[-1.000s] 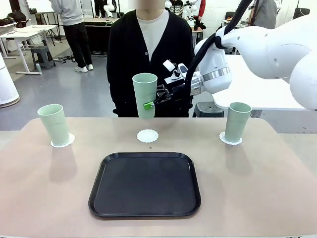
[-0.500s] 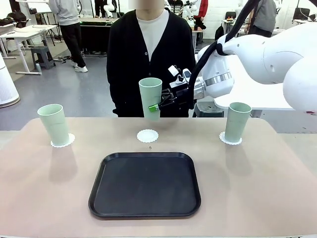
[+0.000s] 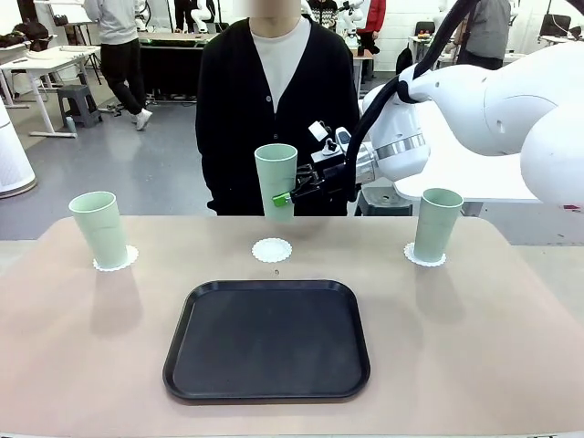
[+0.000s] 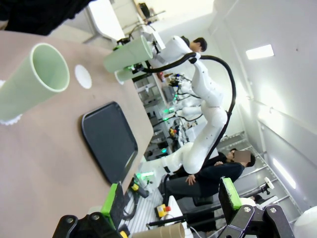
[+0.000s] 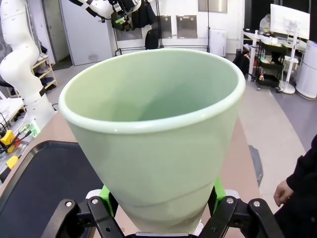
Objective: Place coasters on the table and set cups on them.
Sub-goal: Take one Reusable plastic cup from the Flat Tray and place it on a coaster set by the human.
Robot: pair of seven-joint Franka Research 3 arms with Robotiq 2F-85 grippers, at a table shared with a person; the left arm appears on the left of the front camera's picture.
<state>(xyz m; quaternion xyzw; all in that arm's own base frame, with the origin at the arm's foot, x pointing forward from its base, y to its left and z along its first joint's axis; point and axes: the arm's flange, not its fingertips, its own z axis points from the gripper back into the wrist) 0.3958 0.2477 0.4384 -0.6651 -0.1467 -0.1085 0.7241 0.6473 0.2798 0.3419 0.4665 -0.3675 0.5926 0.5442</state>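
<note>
Held cup (image 3: 276,179) upright, mouth up, above middle coaster (image 3: 272,249).

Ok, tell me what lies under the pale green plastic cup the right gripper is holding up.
Below the raised pale green plastic cup, clamped in the right gripper, lies a bare white scalloped paper coaster on the beige table. Cup and coaster are apart. The cup's underside is hidden.

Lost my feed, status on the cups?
Right hand shut on third pale mint-green plastic cup, above bare white scalloped paper coaster. Left hand open, empty. Path clear.
</note>
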